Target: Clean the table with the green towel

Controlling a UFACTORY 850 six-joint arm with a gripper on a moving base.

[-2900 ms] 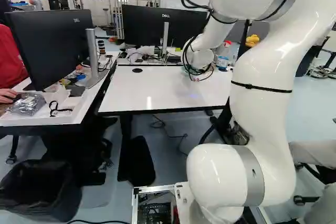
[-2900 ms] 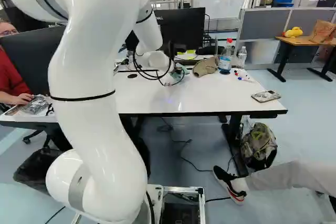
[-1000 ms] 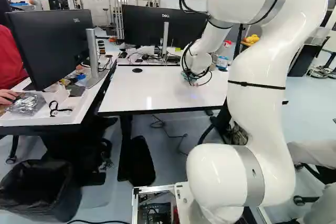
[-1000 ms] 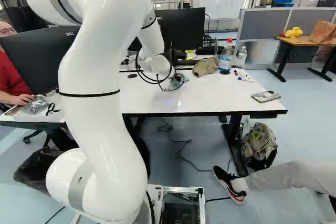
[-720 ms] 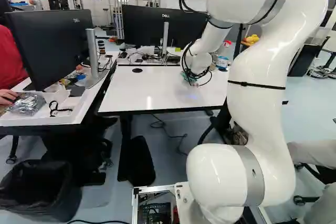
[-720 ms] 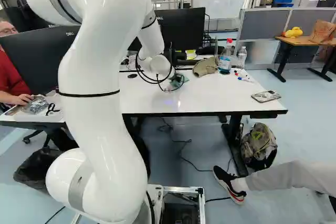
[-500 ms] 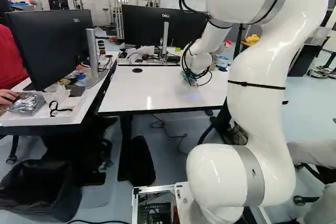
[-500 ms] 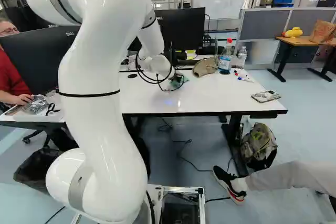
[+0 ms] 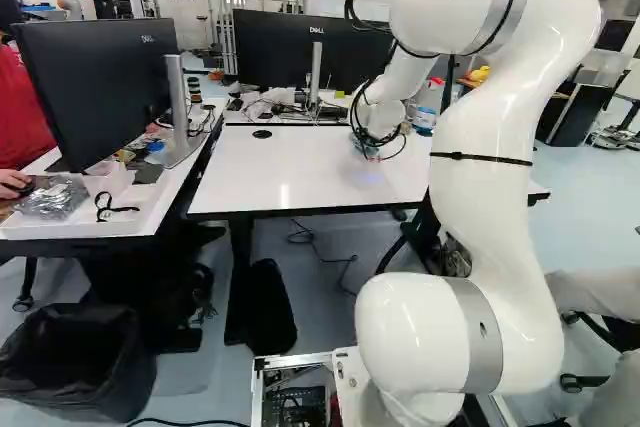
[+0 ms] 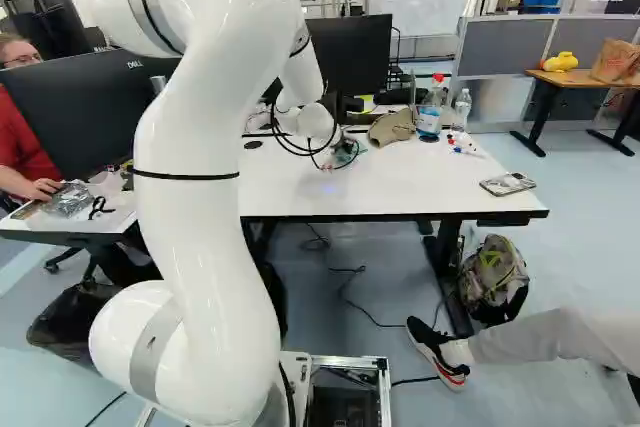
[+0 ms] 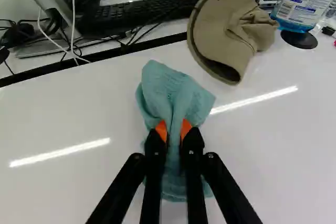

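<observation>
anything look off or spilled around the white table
No spill or damage that I can see; the one odd thing is a tan cap lying over the far edge of the white table, cluttering a surface meant for wiping.

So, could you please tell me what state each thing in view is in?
Gripper, shut on the towel.
Towel, bunched up and held in the gripper.
Hat, lying on the table.
Bottle of blue liquid, upright, red cap on.
Clear bottle, upright.
Bin, open at the top.
</observation>
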